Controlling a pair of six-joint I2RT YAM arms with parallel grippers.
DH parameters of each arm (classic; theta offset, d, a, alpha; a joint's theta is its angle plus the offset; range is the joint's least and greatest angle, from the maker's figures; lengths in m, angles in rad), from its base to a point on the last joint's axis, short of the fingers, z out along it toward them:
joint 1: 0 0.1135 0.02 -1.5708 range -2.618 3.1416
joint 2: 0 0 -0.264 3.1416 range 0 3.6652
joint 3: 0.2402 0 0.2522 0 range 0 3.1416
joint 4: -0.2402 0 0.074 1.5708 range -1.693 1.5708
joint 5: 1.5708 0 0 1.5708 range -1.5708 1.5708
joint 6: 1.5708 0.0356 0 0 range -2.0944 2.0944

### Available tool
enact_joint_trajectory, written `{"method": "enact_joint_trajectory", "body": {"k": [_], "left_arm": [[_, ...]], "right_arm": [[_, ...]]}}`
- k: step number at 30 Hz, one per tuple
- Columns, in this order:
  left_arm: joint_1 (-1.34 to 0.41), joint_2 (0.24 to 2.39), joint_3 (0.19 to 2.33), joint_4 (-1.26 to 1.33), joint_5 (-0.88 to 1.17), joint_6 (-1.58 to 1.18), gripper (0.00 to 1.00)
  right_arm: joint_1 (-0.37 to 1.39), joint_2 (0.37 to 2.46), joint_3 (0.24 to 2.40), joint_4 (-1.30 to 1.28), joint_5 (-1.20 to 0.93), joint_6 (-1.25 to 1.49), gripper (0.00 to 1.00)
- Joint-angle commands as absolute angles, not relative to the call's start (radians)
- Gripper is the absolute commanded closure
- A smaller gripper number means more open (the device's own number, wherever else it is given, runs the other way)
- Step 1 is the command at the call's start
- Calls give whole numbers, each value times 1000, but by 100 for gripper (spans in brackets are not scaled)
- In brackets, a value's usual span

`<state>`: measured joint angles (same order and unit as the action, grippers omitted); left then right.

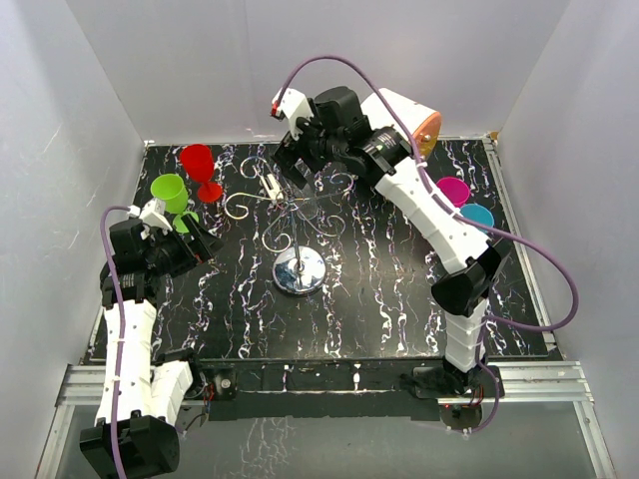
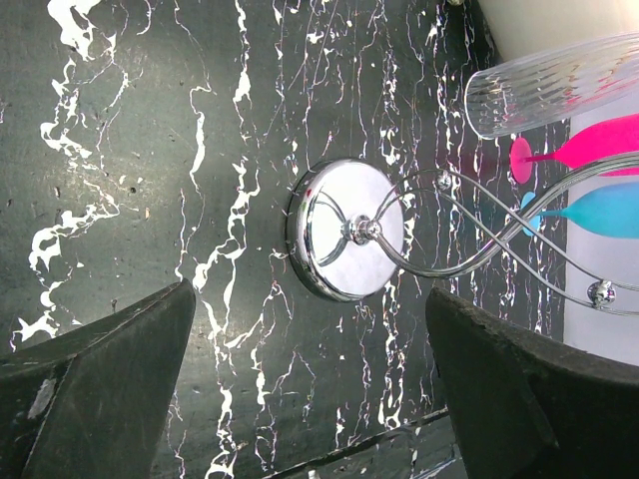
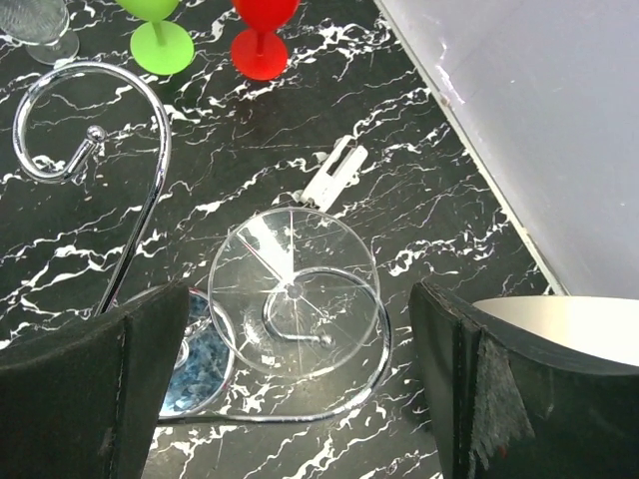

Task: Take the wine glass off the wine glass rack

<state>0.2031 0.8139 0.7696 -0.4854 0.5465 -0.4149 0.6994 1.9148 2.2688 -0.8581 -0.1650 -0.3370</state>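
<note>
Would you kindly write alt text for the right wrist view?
A clear wine glass hangs foot-up in a curled arm of the silver rack, framed by the open fingers of the right gripper. A green glass and a red glass stand beyond.

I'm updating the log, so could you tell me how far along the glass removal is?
Done: nothing yet; the clear glass hangs on the rack. In hand: the right gripper is open above its foot, a finger on each side. To do: close, then lift it free. The left gripper is open, holding nothing.
</note>
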Motion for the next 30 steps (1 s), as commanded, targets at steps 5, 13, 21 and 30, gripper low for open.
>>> {"method": "enact_joint_trajectory", "body": {"k": [5, 13, 21, 30], "left_arm": [[199, 796, 768, -473, 567, -405, 1], [199, 797, 767, -472, 571, -405, 1], [198, 799, 764, -469, 570, -407, 1], [198, 804, 765, -466, 574, -407, 1]], "right_arm": [[698, 1947, 2366, -822, -168, -328, 7], [698, 1956, 2386, -827, -152, -285, 5], [697, 1964, 2387, -828, -145, -274, 9], [698, 1977, 2401, -830, -136, -258, 25]]}}
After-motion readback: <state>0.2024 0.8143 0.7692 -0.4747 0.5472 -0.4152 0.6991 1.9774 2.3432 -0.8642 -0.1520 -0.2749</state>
